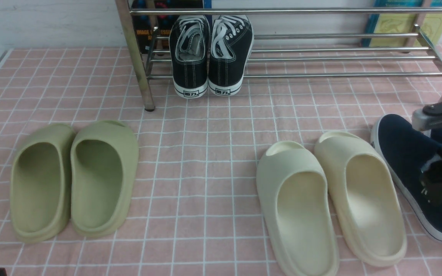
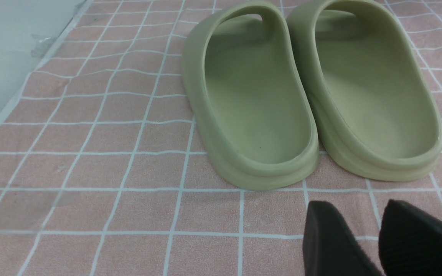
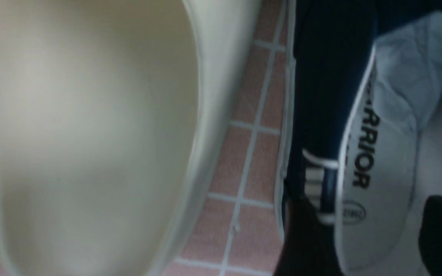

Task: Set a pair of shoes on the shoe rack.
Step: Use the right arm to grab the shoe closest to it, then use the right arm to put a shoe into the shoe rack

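My right jaws are standing spread, straddling the side wall of the navy shoe; the rack is sitting well ahead of them. My left jaws are hovering slightly parted, empty, near the green slides.

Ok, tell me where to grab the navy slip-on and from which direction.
Pinch the navy slip-on by its collar wall, from straight above: it sits upright, opening up, so one finger fits inside, one outside. The cream slide close beside likely blocks a sideways approach.
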`<state>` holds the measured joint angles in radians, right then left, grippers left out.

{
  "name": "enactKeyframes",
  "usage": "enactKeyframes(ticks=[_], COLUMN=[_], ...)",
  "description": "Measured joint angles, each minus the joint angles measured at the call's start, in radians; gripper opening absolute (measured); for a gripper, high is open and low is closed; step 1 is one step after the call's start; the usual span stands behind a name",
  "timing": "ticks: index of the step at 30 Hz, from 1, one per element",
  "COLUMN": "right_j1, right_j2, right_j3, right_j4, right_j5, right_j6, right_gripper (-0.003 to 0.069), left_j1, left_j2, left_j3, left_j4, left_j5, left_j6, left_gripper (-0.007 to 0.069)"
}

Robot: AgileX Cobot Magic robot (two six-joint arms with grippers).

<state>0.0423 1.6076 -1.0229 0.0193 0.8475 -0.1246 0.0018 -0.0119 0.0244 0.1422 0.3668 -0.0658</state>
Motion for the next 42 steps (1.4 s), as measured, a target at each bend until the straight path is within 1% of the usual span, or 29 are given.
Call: enactKeyframes(ticks=[2, 3, 4, 6, 7, 8, 11, 17, 23, 28, 30, 34, 37, 41, 42], right_j1=[0.001, 0.006, 0.009, 0.023, 0.031, 0.038, 0.065, 0.126, 0.135, 0.135, 0.135, 0.135, 0.136, 0.137, 0.137], right_j2=[0.025, 0.053, 0.062, 0.07, 0.07, 0.067, 0.052, -0.013, 0.026, 0.178, 0.216, 0.399, 0.464, 0.628, 0.634], right_j3=[0.0, 0.0, 0.0, -0.001, -0.001, -0.003, -0.025, -0.184, -0.405, -0.599, -0.64, -0.852, -0.955, -1.193, -1.193], right_j4=[0.0, 0.001, 0.001, 0.002, 0.0, -0.007, -0.032, -0.028, -0.025, -0.026, -0.026, -0.026, -0.026, -0.032, -0.032], right_j5=[-0.018, -0.031, -0.033, -0.033, -0.032, -0.032, -0.002, 0.189, 0.221, 0.25, 0.258, 0.273, 0.273, 0.273, 0.273], right_j6=[0.0, 0.0, 0.0, 0.0, 0.0, 0.0, 0.0, 0.007, 0.007, 0.007, 0.007, 0.007, 0.006, -0.012, -0.012], right_gripper=[0.0356, 0.0268, 0.0218, 0.0083, 0.0048, 0.0033, 0.0034, 0.0034, 0.0034, 0.0034, 0.0034, 0.0034, 0.0034, 0.0034, 0.0034], left_j1=[0.0, 0.0, 0.0, 0.0, 0.0, 0.0, 0.0, 0.0, 0.0, 0.0, 0.0, 0.0, 0.0, 0.0, 0.0], left_j2=[0.0, 0.0, 0.0, 0.0, 0.0, 0.0, 0.0, 0.0, 0.0, 0.0, 0.0, 0.0, 0.0, 0.0, 0.0], left_j3=[0.0, 0.0, 0.0, 0.0, 0.0, 0.0, 0.0, 0.0, 0.0, 0.0, 0.0, 0.0, 0.0, 0.0, 0.0], left_j4=[0.0, 0.0, 0.0, 0.0, 0.0, 0.0, 0.0, 0.0, 0.0, 0.0, 0.0, 0.0, 0.0, 0.0, 0.0], left_j5=[0.0, 0.0, 0.0, 0.0, 0.0, 0.0, 0.0, 0.0, 0.0, 0.0, 0.0, 0.0, 0.0, 0.0, 0.0], left_j6=[0.0, 0.0, 0.0, 0.0, 0.0, 0.0, 0.0, 0.0, 0.0, 0.0, 0.0, 0.0, 0.0, 0.0, 0.0], left_gripper=[0.0237, 0.0237, 0.0237, 0.0237, 0.0237, 0.0237, 0.0237, 0.0237, 0.0237, 0.0237, 0.0237, 0.0237, 0.0237, 0.0237, 0.0237])
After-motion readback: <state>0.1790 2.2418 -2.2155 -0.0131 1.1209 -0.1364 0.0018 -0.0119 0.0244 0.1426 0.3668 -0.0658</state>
